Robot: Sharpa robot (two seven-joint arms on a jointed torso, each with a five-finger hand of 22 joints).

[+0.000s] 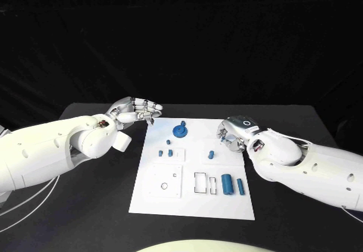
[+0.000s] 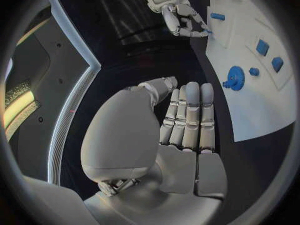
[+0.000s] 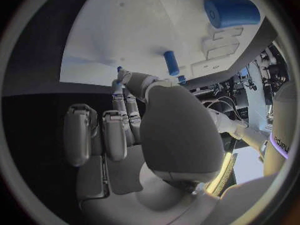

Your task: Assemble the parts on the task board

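Looking down from the head camera, I see the white task board [image 1: 193, 197] lying in the middle of the black table [image 1: 91, 210], long side running away from me. On it, a blue gear [image 1: 180, 130] stands toward twelve o'clock, with a tiny blue peg [image 1: 167, 141] just below it. Around the board's centre sit two small blue blocks [image 1: 166, 153] side by side and another small blue piece [image 1: 211, 154] to their three o'clock. Toward five o'clock a fat blue cylinder [image 1: 227, 185] and a thinner blue cylinder [image 1: 239, 185] lie next to each other, beside rectangular cut-outs [image 1: 200, 182]; a square white plate [image 1: 166, 181] with a small round hole lies at seven o'clock.

My right hand [image 1: 233, 134] hovers over the board's two o'clock side. In the right wrist view its thumb and a finger pinch a small blue part [image 3: 118, 80] at the fingertips [image 3: 125, 77], the outer fingers curled in toward the palm.

My left hand [image 1: 136, 113] hangs off the board's eleven o'clock corner, holding nothing; the left wrist view shows its fingers [image 2: 190, 115] straight and pressed side by side, narrow, thumb alongside.
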